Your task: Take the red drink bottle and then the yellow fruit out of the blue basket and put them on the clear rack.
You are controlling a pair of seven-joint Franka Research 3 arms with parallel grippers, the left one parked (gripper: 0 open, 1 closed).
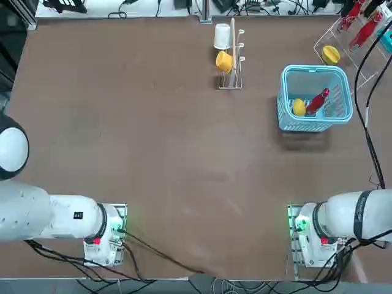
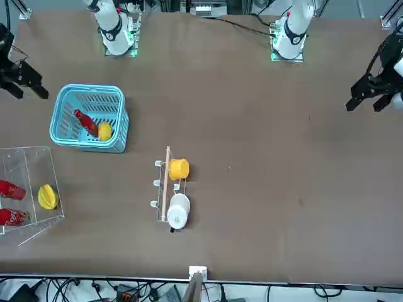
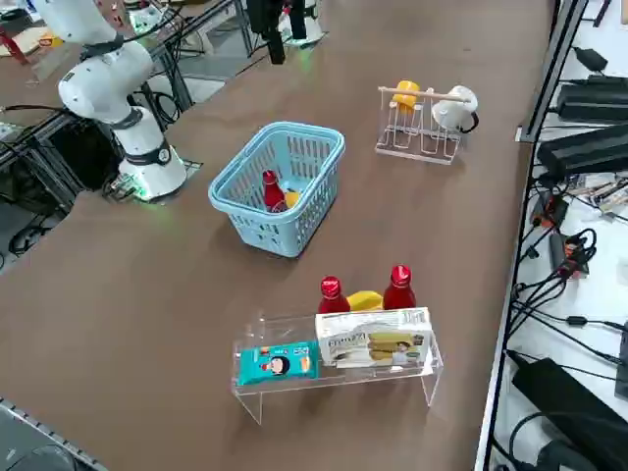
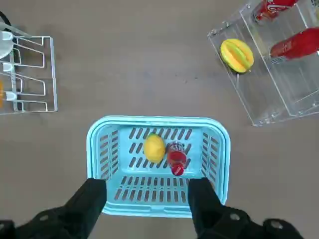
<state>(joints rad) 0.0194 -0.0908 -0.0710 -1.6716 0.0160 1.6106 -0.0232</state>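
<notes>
Item: red drink bottle (image 4: 176, 158). Location: inside the blue basket (image 4: 97, 149), standing with its cap end up, clear of the basket walls, its body touching or just beside the yellow fruit (image 4: 154, 148) on the slotted base.

Key relation: the right pincer (image 4: 148, 196) hangs high above the tabletop (image 1: 153, 153), released, fingers spread wide and grasping nothing; in the wrist view both fingers frame the basket's near rim, so the bottle lies below and slightly ahead of the fingertips. The bottle's long axis runs upright; a descent would probably need to meet the cap or neck end.

Destination: clear rack (image 4: 259, 107), just beside the basket on the tabletop, already carrying two red bottles and a ribbed yellow fruit.

Writing: white script on one rack bottle, too partial to read; two printed packets on the rack's front in the side view, text not legible
</notes>
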